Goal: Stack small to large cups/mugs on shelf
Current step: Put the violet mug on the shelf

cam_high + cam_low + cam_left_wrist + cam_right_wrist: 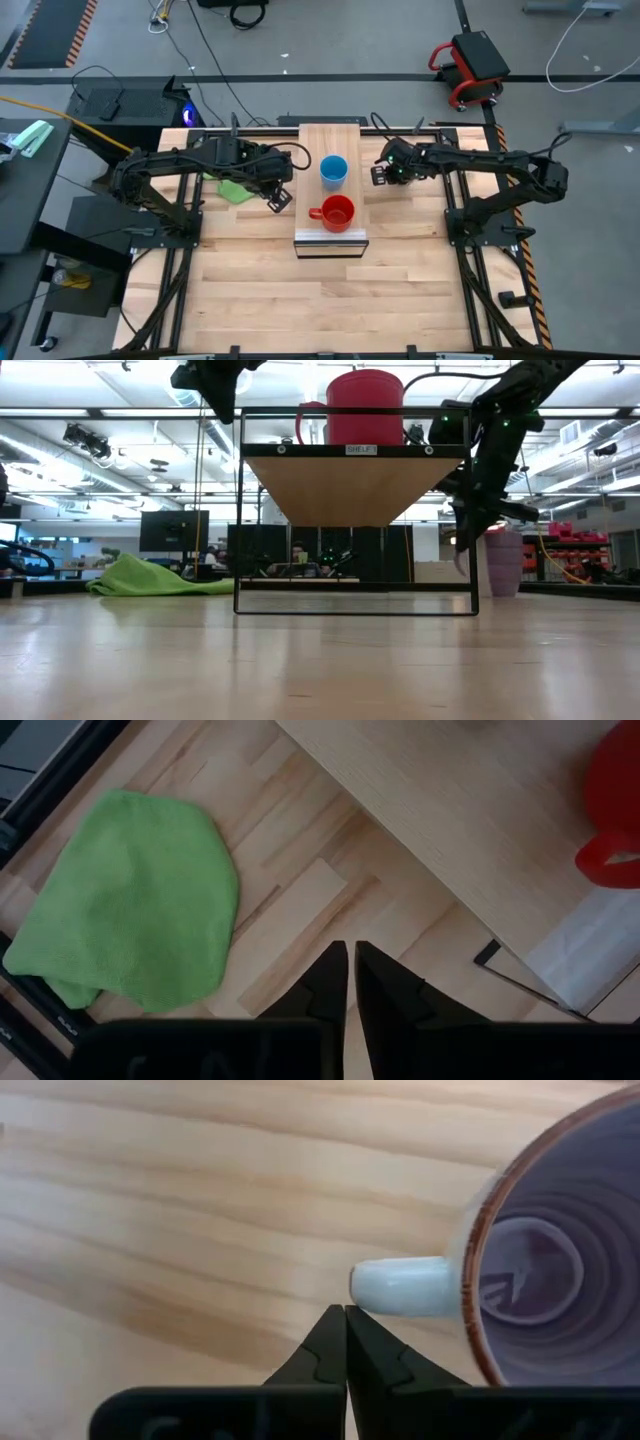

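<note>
Jaws of both grippers pressed together, nothing between them; left gripper [348,982] over the bare wooden tabletop [260,300] just beside the left long edge of the raised light-wood shelf [352,160], its two dark fingers meeting tip to tip in the left wrist view; right gripper [345,1338] low at the shelf's right long edge, fingertips just beside the pale handle of the translucent purple-grey mug [545,1270]; whether they touch the handle cannot be told.

Purple-grey mug cut off at the edge of the right wrist view, only part of its brown-edged rim and inside visible; in the low view it shows pale purple [503,563] partly behind the right arm; in the high view the arm covers it.

Red mug with handle [337,212] stands on the shelf near its front edge; only its handle and a slice of wall enter the left wrist view; bright blue handleless cup [333,170] stands on the shelf behind it, apart, hidden from the low view.

Crumpled green cloth [130,900] lies on the tabletop left of the shelf, partly under the left arm from above.
</note>
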Robot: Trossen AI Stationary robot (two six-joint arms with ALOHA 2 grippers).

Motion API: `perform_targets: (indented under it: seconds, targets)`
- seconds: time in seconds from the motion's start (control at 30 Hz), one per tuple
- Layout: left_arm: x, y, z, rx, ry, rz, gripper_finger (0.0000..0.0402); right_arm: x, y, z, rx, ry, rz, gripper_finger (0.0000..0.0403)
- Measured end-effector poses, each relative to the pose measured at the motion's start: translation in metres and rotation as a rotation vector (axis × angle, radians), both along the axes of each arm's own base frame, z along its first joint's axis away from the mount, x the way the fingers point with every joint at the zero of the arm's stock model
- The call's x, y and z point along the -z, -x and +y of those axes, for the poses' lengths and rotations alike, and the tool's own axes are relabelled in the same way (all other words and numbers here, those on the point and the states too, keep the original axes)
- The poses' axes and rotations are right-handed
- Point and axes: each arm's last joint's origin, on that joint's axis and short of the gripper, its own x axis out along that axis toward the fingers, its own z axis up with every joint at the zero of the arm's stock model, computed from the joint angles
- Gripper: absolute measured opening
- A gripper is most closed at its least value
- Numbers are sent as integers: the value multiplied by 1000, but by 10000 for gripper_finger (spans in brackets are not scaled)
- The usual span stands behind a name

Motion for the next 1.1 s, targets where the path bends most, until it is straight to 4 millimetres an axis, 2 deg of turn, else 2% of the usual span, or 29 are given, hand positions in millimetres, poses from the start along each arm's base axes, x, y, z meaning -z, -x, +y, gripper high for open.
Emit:
perform_targets:
  seconds: [0.17,0.3,0.4,0.57,0.77,0.93,1.1]
  targets:
    - [0,0,0,-5,-7,-2,37,-2,-2,-2,-23,14,-18,5]
    - [0,0,1,-16,-15,-4,40,-13,-8,-1,-69,9,-61,7]
    - [0,0,0,-21,-13,-6,40,-29,-15,2,-119,37,-105,7]
    - [0,0,1,-25,-12,-6,35,-69,-17,6,-192,108,-134,7]
    - [0,0,1,-24,-16,-5,40,-102,8,6,-160,110,123,7]
    - [0,0,1,-21,-17,-5,43,-103,30,13,-147,55,351,7]
    - [0,0,1,-20,-21,-4,43,-97,40,3,-86,5,389,12]
